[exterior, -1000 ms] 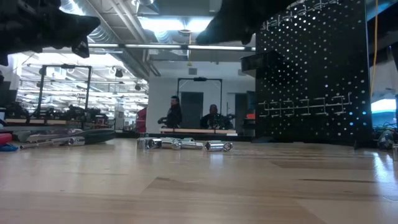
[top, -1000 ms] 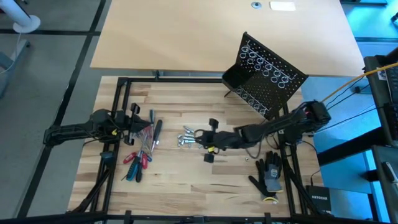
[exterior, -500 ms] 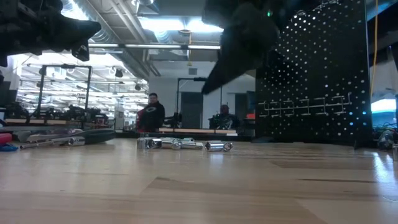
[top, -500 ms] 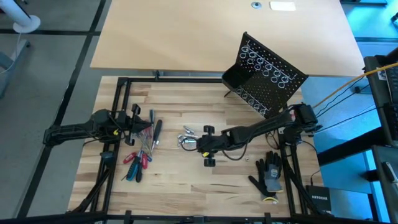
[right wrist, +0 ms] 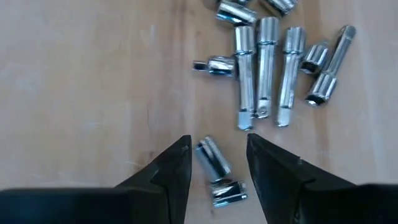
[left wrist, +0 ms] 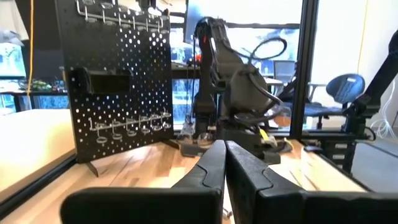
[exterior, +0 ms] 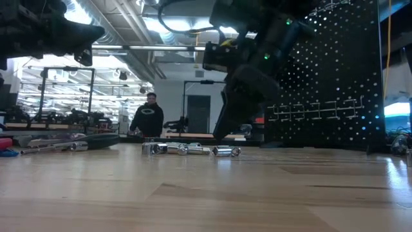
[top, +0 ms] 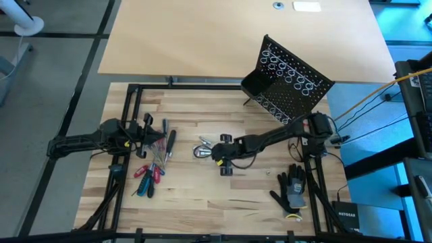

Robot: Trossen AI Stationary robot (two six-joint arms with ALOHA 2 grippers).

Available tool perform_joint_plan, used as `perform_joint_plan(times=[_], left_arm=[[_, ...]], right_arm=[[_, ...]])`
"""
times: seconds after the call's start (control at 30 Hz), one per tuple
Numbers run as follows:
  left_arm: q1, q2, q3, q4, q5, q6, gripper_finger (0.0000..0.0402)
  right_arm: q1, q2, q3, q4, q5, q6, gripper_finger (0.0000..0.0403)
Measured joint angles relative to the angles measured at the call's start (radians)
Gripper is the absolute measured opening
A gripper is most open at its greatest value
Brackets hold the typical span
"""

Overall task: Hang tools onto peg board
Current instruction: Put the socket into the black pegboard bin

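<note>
I see the right gripper (right wrist: 216, 167) low over the silver bits (top: 202, 148) mid-table, jaws apart, 2 bits (right wrist: 210, 158) between them. Left gripper (left wrist: 225, 163) pinched closed above the screwdrivers (top: 154, 162). Peg board (top: 290, 81) stands at the far right.

Two silver bits (right wrist: 217, 171) lie between the right gripper's (right wrist: 217, 163) spread fingers; a bit cluster (right wrist: 273, 68) crowds just ahead; bare wood alongside.

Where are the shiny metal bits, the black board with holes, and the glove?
silver bits (right wrist: 267, 68): right wrist view, middle of the cluster.
peg board (top: 297, 91): high view, perforated panel face.
work glove (top: 293, 190): high view, palm.
</note>
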Motion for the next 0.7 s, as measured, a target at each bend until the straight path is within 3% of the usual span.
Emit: perform_joint_plan(times=[0.2,0.47,0.7], left_arm=[[0.000,0.000,0.000,-0.018,0.000,-0.012,0.0001],[0.000,0.000,0.000,-0.025,0.000,-0.012,0.0001],[0.001,0.000,0.000,-0.035,-0.002,0.006,0.0001]], right_arm=[[-0.004,0.000,-0.003,0.013,-0.049,-0.058,0.0156],[-0.004,0.062,-0.006,0.017,-0.031,-0.061,0.0153],[-0.002,0.078,-0.003,0.020,-0.022,-0.058,0.0095]])
